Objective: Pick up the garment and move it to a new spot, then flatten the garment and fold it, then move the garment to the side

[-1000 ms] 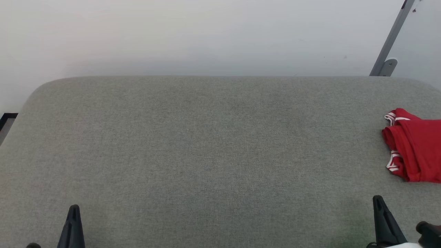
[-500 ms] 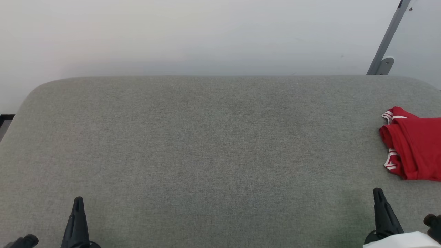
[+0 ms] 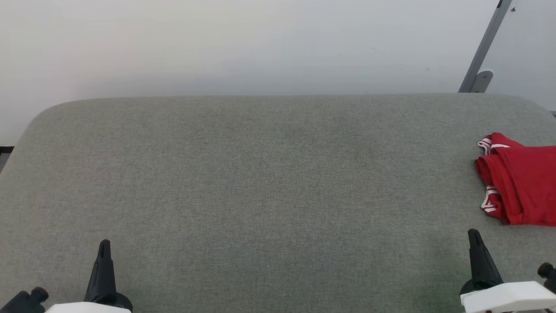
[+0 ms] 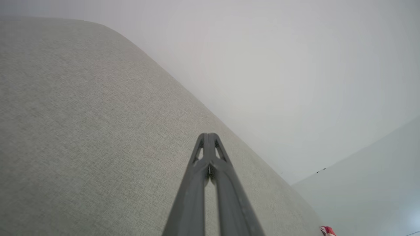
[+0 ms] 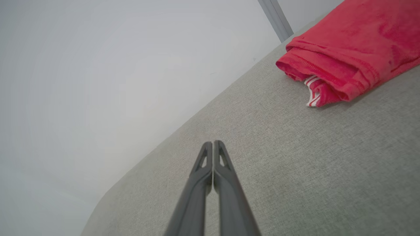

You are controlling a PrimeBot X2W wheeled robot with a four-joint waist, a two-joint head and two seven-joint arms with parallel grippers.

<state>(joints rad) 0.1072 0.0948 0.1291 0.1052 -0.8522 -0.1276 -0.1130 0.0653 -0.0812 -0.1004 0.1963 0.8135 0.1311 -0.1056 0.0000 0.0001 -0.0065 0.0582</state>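
The garment (image 3: 519, 182) is judged folded and set aside; left end effector (image 3: 104, 250) and right end effector (image 3: 473, 239), both pinched together, need only be withdrawn.

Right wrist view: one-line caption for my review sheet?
Shut right gripper over the grey padded surface, folded red garment lying ahead, untouched.

No text, label, brand, number or sign can be read here. The red garment (image 3: 523, 182) shows only thin white stripes on its trim, and they form no letters. The weave of the grey fabric surface (image 3: 260, 174) is plain and unmarked.
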